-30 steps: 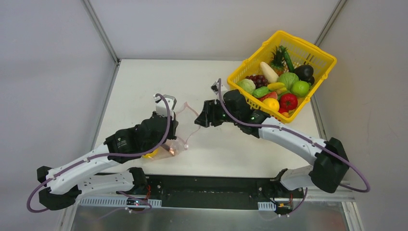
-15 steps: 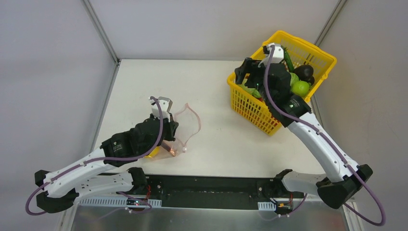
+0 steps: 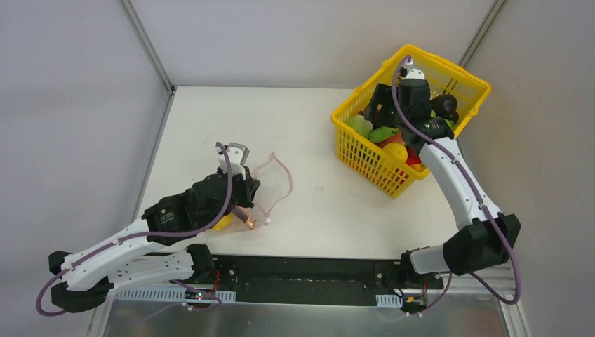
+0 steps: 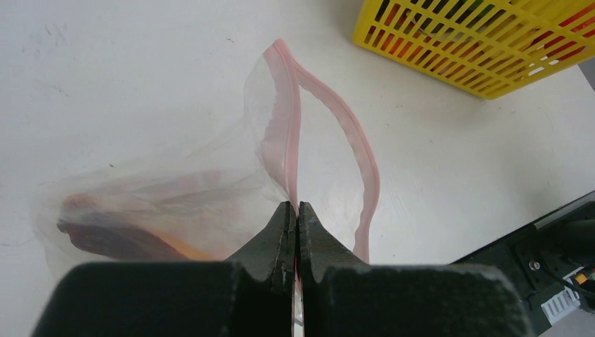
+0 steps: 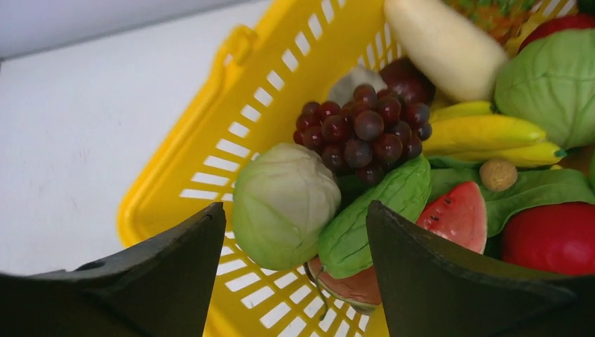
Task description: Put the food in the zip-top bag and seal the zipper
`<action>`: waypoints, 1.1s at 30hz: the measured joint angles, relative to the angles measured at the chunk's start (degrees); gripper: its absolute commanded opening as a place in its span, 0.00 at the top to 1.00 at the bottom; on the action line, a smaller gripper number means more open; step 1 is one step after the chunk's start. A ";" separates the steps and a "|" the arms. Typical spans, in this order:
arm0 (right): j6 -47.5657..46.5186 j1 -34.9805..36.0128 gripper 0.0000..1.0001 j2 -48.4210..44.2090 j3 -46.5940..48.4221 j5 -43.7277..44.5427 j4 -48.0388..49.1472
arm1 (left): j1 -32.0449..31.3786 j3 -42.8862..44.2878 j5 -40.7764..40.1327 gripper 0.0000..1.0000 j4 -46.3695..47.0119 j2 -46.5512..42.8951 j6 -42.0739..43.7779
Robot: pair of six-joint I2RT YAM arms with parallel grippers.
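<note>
The right gripper (image 5: 295, 217) hangs over the yellow basket (image 3: 370, 160), jaws apart above the pale cabbage (image 5: 281, 203) against its wall. Crowded neighbours (the grapes (image 5: 368, 130) especially) could get pinched too. Well apart from the basket, the left gripper (image 4: 295, 210) is clamped on the zipper (image 4: 286, 119) of the zip-top bag (image 4: 210, 182); a slip would collapse its mouth.

We see a white table (image 3: 330, 203) with a few faint scuff marks on its top. A yellow lattice basket (image 3: 365, 158) stands on it. Well to the left of the basket, and nearer the arms' bases than it, a clear zip-top bag (image 3: 266, 198) lies on the top. Its pink zipper (image 3: 284, 172) gapes in a loop towards the basket. Bare white surface runs between the two.
</note>
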 measured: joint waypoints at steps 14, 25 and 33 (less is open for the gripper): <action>-1.18 -4.63 0.06 17.42 9.07 -18.40 -10.23 | 0.00 -0.46 1.03 1.00 0.57 0.57 -0.02; -1.38 -5.05 0.59 20.74 10.58 -18.14 -10.80 | 0.00 -0.98 1.01 1.00 0.79 0.39 -0.39; -1.53 -5.03 0.92 20.72 10.54 -17.73 -10.78 | 0.00 -0.98 1.01 1.00 0.79 0.39 -0.92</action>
